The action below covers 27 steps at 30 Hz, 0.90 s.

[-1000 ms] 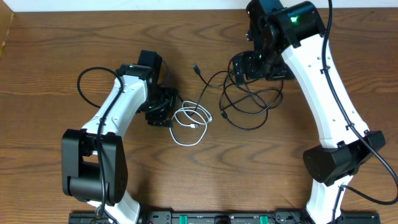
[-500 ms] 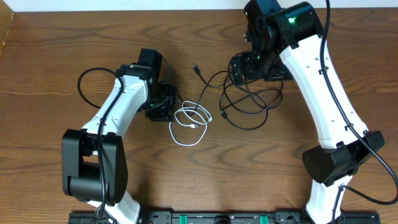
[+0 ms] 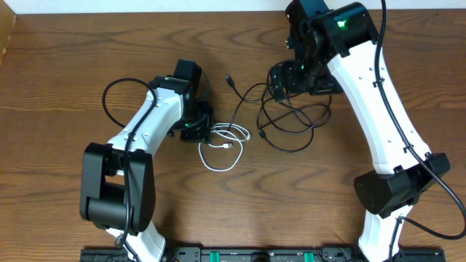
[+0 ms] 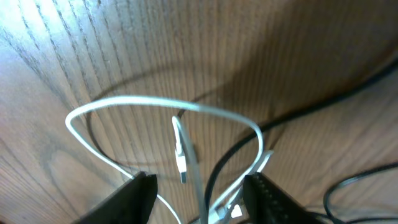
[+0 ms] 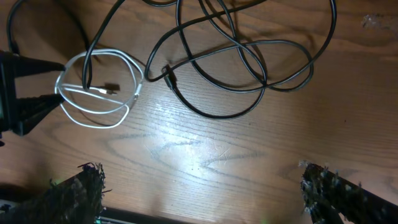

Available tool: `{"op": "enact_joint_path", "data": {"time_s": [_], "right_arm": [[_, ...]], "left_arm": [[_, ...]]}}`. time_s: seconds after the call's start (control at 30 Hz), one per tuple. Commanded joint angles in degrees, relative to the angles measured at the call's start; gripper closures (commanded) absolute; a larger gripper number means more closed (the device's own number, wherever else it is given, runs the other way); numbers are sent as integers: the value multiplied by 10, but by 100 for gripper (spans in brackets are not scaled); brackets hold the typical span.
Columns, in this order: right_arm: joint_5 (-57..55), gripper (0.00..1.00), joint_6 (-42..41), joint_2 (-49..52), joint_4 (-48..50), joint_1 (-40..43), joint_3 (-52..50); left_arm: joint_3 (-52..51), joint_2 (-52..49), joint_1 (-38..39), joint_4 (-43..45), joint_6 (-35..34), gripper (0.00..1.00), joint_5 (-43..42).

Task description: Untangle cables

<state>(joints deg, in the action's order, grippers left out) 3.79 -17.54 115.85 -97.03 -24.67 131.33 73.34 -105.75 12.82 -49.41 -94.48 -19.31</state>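
A short white cable (image 3: 224, 148) lies coiled at the table's middle. Black cables (image 3: 291, 120) lie in tangled loops to its right, and one black strand (image 3: 234, 84) runs up to a small plug. My left gripper (image 3: 198, 133) is low at the white coil's left edge. In the left wrist view its open fingers (image 4: 199, 199) straddle white strands (image 4: 186, 152) and one black strand (image 4: 214, 177). My right gripper (image 3: 298, 76) is raised over the black loops' top; in the right wrist view its fingers (image 5: 205, 193) are open and empty above bare wood, the black loops (image 5: 249, 62) beyond them.
The wooden table (image 3: 58, 87) carries only the cables. My left arm's own thick black wire (image 3: 109, 94) loops out to the left. The table's far edge meets a white wall (image 3: 145, 6). A black rail (image 3: 240, 255) runs along the near edge.
My left arm has shifted right, bringing its gripper onto the left edge of the white coil. The right arm has barely moved.
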Motion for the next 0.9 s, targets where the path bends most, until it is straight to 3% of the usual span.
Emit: {"op": "enact_joint_path", "data": {"time_s": [0.0, 0.1, 0.17, 0.2, 0.5, 0.87], "right_arm": [[-4, 1, -6, -4, -1, -5, 1], [-4, 1, -6, -4, 0, -5, 1], [-4, 1, -6, -4, 0, -5, 1], [-4, 1, -6, -4, 0, -5, 1], [-4, 1, -6, -4, 0, -5, 1], [-4, 1, -6, -4, 0, -5, 1]], "left_arm": [[-5, -14, -2, -1, -5, 59, 10], [-5, -14, -2, -2, -4, 74, 10], [-5, -14, -2, -2, 0, 90, 9], [-5, -14, -2, -2, 7, 92, 7], [9, 25, -3, -2, 144, 93, 3], [9, 253, -2, 44, 156, 93, 10]]}}
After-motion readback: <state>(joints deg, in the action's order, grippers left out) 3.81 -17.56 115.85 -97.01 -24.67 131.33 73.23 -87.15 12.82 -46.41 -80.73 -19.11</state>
